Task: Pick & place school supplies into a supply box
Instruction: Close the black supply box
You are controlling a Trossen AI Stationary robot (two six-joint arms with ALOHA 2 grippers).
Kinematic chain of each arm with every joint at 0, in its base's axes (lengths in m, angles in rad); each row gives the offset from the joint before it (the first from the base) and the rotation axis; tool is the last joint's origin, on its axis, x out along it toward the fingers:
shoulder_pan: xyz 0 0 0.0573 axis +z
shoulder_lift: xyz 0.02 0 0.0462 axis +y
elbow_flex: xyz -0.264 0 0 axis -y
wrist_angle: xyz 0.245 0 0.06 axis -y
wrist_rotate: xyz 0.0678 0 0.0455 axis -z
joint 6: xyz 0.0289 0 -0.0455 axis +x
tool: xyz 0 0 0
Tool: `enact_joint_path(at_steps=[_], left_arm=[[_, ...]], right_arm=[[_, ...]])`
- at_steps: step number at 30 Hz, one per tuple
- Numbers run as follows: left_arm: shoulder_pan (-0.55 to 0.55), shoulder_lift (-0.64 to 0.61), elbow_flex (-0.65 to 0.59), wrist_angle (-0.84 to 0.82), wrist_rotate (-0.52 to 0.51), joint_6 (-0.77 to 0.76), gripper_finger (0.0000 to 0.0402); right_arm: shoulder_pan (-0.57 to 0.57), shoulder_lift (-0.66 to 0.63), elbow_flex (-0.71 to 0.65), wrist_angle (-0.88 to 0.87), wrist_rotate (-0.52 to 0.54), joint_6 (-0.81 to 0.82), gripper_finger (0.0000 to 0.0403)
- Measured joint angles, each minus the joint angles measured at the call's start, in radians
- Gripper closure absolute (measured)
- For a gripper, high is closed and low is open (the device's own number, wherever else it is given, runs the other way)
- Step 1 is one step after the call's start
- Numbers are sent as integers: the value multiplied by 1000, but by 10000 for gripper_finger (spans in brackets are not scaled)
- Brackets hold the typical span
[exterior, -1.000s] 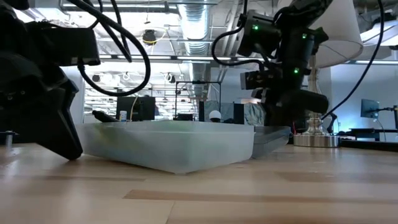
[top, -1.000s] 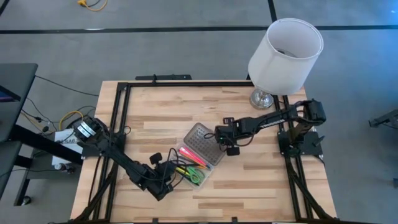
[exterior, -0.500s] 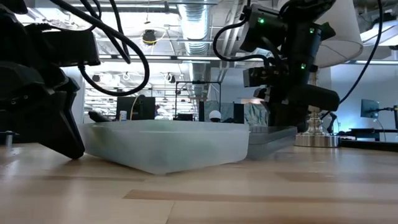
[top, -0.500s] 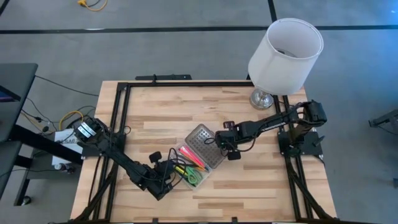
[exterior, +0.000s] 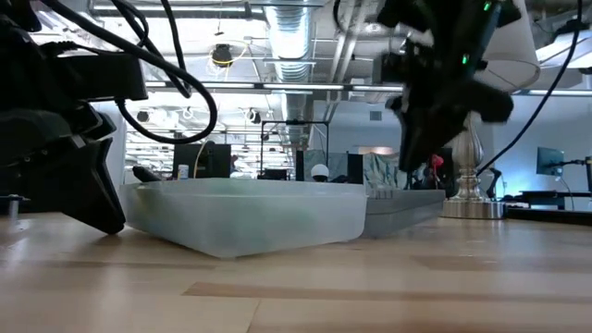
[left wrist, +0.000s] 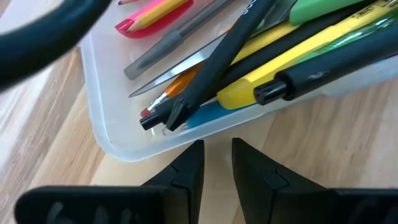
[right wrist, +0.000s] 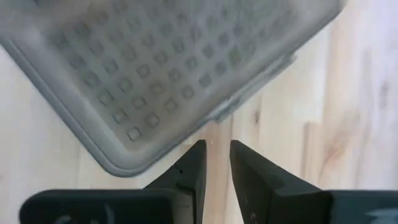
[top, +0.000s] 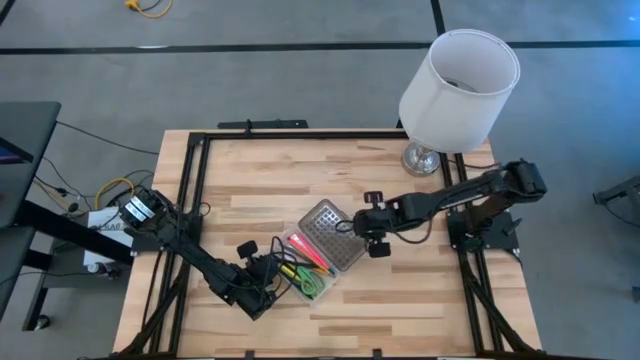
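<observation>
Pens [left wrist: 261,74] in clear supply box [top: 318,262], printing unreadable, grey dotted lid [right wrist: 168,68] open

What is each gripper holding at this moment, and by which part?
Nothing. The left gripper sits just outside the clear box, the right gripper beside the grey lid; both gaps show only bare wood.

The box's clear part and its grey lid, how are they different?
The clear tray is see-through and smooth; the grey lid is solid-looking with a grid of little squares. The tray is full of pens and pencils; the lid lies flat and open with nothing on it. The left pincer is by the tray's edge, the right pincer by the lid's edge. Both rest on the wooden table.
</observation>
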Motion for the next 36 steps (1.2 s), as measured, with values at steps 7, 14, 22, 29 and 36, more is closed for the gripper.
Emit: enact_joint_path(at_steps=[7, 14, 22, 29, 36], left_arm=[[1, 0, -1, 3, 6, -5, 325], [4, 0, -1, -9, 0, -7, 325], [43, 0, 0, -44, 1, 25, 325], [57, 0, -2, -48, 5, 27, 325], [50, 0, -2, -47, 8, 26, 325]], right_arm=[[-14, -32, -2, -87, 97, -2, 337], [-85, -21, -126, 97, 69, -67, 337], [-139, -21, -259, 317, 51, -104, 337], [-152, -21, -294, 370, 14, -115, 337], [-162, 17, -292, 431, -50, -137, 337]])
